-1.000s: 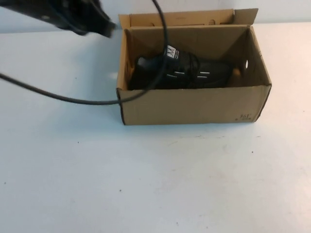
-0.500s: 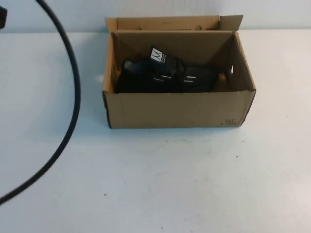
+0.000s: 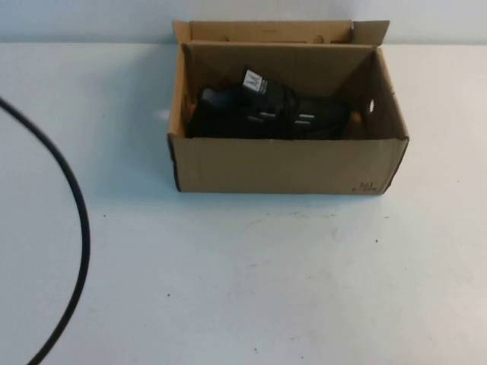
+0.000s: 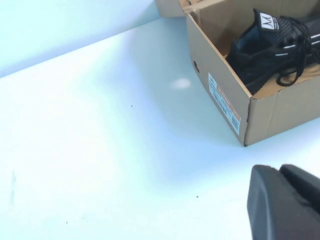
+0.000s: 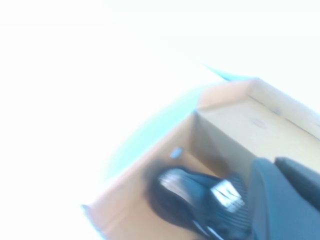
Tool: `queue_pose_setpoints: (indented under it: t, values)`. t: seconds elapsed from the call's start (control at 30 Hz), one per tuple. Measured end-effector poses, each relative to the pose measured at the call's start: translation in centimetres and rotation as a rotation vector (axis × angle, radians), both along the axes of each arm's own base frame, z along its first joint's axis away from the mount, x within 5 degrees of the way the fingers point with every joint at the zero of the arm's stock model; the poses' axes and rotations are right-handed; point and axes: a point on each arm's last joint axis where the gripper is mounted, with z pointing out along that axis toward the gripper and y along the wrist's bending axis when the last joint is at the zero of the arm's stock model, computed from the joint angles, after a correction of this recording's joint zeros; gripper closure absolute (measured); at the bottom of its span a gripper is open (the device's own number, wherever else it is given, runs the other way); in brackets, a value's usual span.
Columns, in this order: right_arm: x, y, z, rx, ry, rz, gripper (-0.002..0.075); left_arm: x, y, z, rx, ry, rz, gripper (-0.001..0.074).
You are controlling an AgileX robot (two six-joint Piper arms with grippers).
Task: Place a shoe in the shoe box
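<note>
Overhead arrangement with the shoe (image 3: 266, 114) lying inside the shoe box (image 3: 285, 163), which stands on the white worktop (image 3: 251, 274) toward twelve o'clock. The sneaker rests on the box floor with its length along the box, its white tongue label facing up and its laces uppermost, a posture that suggests it was lowered in sole-first so that it sits flat below the rim. The far flaps stand upright, leaving the mouth unobstructed. A black cable (image 3: 72, 228) arcs across the worktop at about eight o'clock, well apart from the box. Neither arm appears overhead. The left claw (image 4: 287, 202) is clenched and empty, hovering above bare worktop beside the box's labelled end wall, clear of the cardboard. The right claw (image 5: 287, 197) is likewise clenched on nothing and hangs above the open box, near the shoe but not touching it. Judged from this layout, the placement is complete and both arms are positioned away from the load.
</note>
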Motion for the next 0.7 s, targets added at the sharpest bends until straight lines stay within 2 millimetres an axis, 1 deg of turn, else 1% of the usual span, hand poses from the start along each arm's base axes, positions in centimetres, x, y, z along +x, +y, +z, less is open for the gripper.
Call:
queue_pose_setpoints:
  t: [0.1,0.2,0.27,0.37,0.47,0.57,0.63,0.7]
  values:
    - [0.4,-0.4,-0.4,-0.036,0.01,-0.056,0.0743,0.0,0.0,0.0,-0.005,0.0,0.003,0.0736]
    - [1.0,-0.2,-1.6,-0.032,0.076,-0.071,0.0743,0.0,0.0,0.0,-0.005,0.0,0.003,0.0734]
    - [1.1,0.4,-2.5,0.003,0.121,-0.011,0.0743,0.0,0.0,0.0,-0.005,0.0,0.003,0.0735]
    - [0.7,1.9,-3.1,0.104,0.164,0.159,0.0743,0.0,0.0,0.0,-0.005,0.0,0.003,0.0735]
    - [-0.1,2.9,-2.6,0.2,0.148,0.298,0.0742,0.0,0.0,0.0,-0.005,0.0,0.003,0.0736]
    - [-0.6,3.1,-1.9,0.215,0.097,0.353,0.0742,0.0,0.0,0.0,0.001,-0.002,0.005,0.0736]
    - [-0.8,2.7,-1.5,0.172,0.061,0.333,0.0743,0.0,0.1,0.0,0.005,-0.003,0.007,0.0736]
    - [-1.1,1.6,-0.7,0.079,0.028,0.23,0.0743,0.0,0.1,0.0,0.007,-0.001,0.007,0.0736]
